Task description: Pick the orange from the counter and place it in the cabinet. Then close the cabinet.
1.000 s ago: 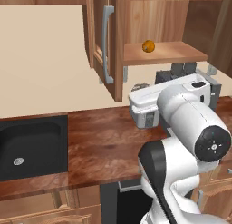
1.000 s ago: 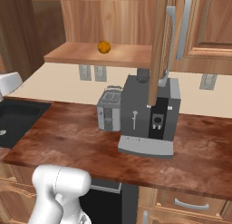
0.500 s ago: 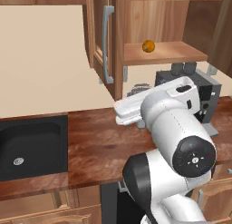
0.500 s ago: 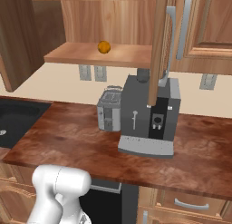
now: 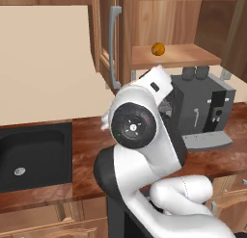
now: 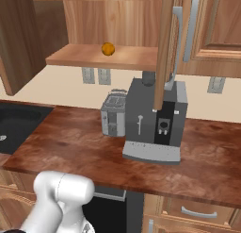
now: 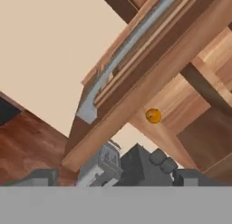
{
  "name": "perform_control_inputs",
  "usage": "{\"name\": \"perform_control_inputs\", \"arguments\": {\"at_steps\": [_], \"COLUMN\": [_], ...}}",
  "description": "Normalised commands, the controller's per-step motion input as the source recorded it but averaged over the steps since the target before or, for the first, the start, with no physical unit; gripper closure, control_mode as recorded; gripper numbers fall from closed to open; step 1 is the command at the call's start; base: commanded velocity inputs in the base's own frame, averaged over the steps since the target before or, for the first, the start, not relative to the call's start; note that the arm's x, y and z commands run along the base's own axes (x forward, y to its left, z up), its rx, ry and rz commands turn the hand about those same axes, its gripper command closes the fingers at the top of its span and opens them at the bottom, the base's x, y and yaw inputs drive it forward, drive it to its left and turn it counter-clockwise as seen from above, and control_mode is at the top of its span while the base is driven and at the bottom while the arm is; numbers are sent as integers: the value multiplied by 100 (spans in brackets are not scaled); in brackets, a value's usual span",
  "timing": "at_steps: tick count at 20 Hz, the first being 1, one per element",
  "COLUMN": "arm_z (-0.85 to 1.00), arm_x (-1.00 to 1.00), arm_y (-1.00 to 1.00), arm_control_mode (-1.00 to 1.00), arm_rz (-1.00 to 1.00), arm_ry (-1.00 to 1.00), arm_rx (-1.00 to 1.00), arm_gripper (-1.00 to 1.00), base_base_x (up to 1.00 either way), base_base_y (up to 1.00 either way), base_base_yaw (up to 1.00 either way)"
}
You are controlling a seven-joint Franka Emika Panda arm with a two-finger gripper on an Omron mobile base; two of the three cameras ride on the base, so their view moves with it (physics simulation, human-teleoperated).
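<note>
Sitting on the wooden shelf of the medium-brown wall cabinet (image 5: 144, 20) in the left base view, the small round bright-orange fruit (image 5: 157, 49) is already stowed, so I judge the closing step is in hand. From the right base view, the open raised-panel door (image 6: 165, 43) juts edge-on toward the dark reddish-brown glossy counter (image 6: 84, 142). Through the hand view, the long grey bar handle (image 7: 122, 60) lies ahead; whether the gripper (image 7: 113, 175) is spread I cannot tell, and next it must push that door shut.

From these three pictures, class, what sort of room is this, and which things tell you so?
Most likely a home kitchen, computer-rendered: a black sink set into a wood-grain counter, a coffee machine beside a toaster, and a wooden wall cabinet above.
</note>
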Motion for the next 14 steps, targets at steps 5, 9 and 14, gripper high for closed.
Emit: {"name": "perform_control_inputs", "arguments": {"at_steps": [5,9,14], "arm_z": [-5,-26,-35], "arm_x": [46,40,44], "arm_y": [31,43,40], "arm_control_mode": [-100,-100,-100], "arm_rz": [-10,-10,-8], "arm_ry": [22,3,0], "arm_rx": [-38,-44,-44], "arm_gripper": [-100,-100,-100], "base_base_x": [0,0,0], "base_base_y": [0,0,0], "base_base_yaw": [0,0,0]}}
